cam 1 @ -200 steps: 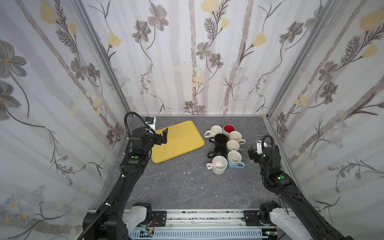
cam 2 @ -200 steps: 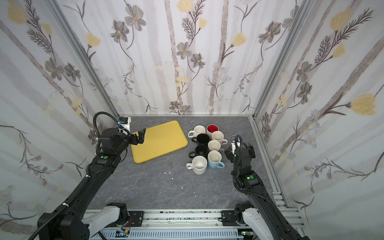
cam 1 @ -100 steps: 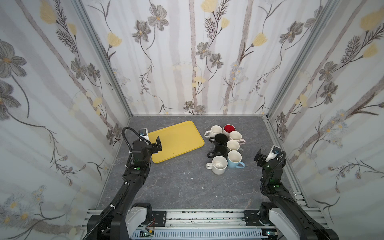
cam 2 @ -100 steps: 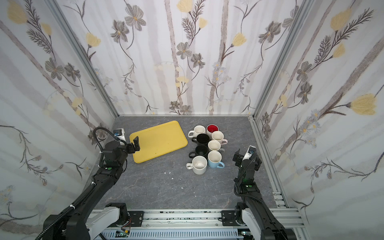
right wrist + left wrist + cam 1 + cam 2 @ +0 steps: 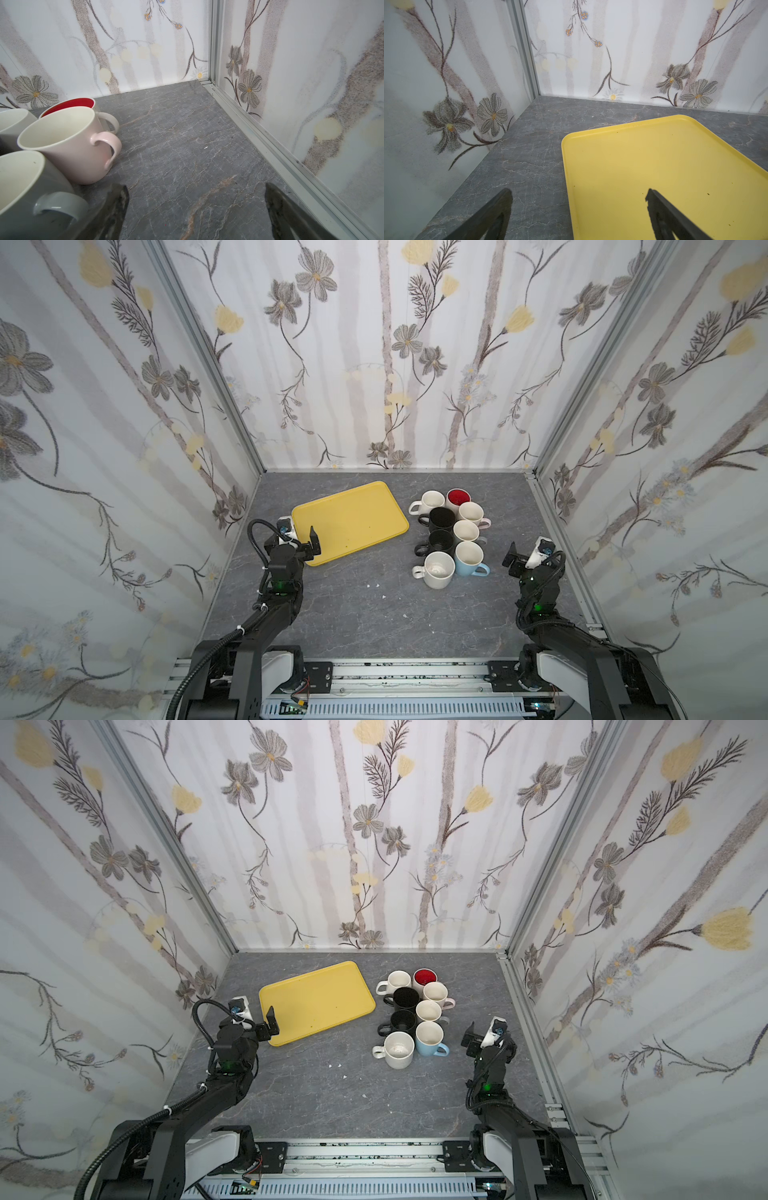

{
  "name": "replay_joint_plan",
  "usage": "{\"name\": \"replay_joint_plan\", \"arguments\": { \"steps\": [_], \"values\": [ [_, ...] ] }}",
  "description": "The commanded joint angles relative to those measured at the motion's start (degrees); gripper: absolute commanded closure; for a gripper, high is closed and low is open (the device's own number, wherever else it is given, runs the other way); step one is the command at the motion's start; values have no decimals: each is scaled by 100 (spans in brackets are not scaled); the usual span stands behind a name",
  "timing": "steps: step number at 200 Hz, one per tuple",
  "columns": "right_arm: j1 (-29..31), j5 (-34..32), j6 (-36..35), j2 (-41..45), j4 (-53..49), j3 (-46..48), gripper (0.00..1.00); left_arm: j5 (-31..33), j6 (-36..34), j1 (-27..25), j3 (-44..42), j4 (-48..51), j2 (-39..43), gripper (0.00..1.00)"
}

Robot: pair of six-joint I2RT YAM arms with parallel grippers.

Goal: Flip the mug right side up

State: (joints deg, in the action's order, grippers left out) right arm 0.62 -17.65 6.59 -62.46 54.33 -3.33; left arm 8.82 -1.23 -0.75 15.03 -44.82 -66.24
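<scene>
Your left gripper [image 5: 578, 195]: jaws wide, empty, 9 o'clock, at flat yellow plastic tray [image 5: 353, 514] corner | cluster of ceramic mugs [image 5: 465, 531]: 2 o'clock on grey marbled table [image 5: 374, 605], every mouth up | your right gripper [image 5: 196, 189]: wide, empty, 3 o'clock | step: likely finished; check none is inverted.

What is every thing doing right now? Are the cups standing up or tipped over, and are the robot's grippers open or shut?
Tray, lying flat, empty.
Back white mug, upright.
Red-inside mug, upright.
Pink mug, upright.
Back black mug, upright.
Grey mug, upright.
Front black mug, upright.
Blue mug, upright.
Front white mug, upright.
Left gripper, open, empty.
Right gripper, open, empty.
</scene>
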Motion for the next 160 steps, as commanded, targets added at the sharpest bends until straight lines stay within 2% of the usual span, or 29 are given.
{"name": "replay_joint_plan", "arguments": {
  "steps": [1,35,53,83,97,106,112,122,148,160],
  "values": [
    [-124,366,105,-224,1044,27,0,-291,391,158,-136,-992,-306,0],
    [-371,1050,106,-904,1742,-147,0,-622,698,433,-282,-1833,-1064,0],
    [-502,1189,257,-1221,2123,-139,0,-754,683,480,-129,-1614,-1152,0],
    [-616,1363,408,-1706,2926,-17,0,-843,791,512,-187,-2107,-1340,0],
    [-614,1412,379,-1680,2680,-98,1,-944,906,525,-145,-2239,-1496,0],
    [-616,1434,374,-1635,2473,-177,0,-1084,967,530,-252,-2790,-1801,0],
    [-615,1466,349,-1621,2366,-220,0,-1233,910,531,-282,-3122,-2000,0],
    [-607,1534,317,-1643,2305,-277,0,-1544,715,476,-223,-3067,-2088,0],
    [-598,1842,171,-1750,2313,-354,0,-1315,703,399,-363,-3802,-2550,0],
    [-545,2068,49,-1870,2280,-404,0,-1254,718,399,-331,-3537,-2456,0]
  ]
}}
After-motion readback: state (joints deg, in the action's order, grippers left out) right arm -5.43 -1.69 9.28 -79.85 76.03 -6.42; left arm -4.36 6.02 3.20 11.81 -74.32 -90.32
